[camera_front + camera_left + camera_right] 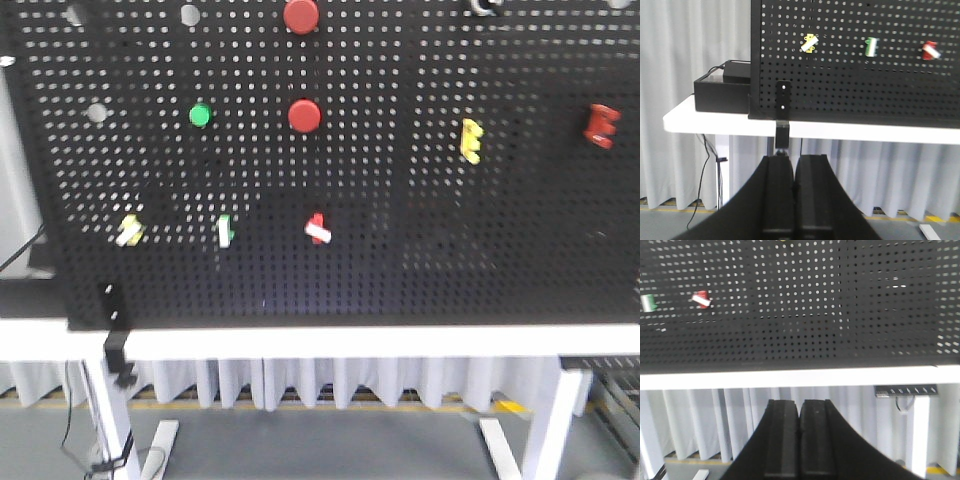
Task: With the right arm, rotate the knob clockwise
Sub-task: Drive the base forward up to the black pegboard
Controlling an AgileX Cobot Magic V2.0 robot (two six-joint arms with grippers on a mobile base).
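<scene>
Now your right claw is closed, empty; grab the red knob, upper left, by its white bar; likely stiff.

A white table stands on a grey floor on white legs. A tall black pegboard stands upright along the tabletop, its bottom edge resting on the surface just back from the front edge. At the table's left end a black box sits on the top, touching the board's side. A black bracket hangs over the front edge near that end.
</scene>
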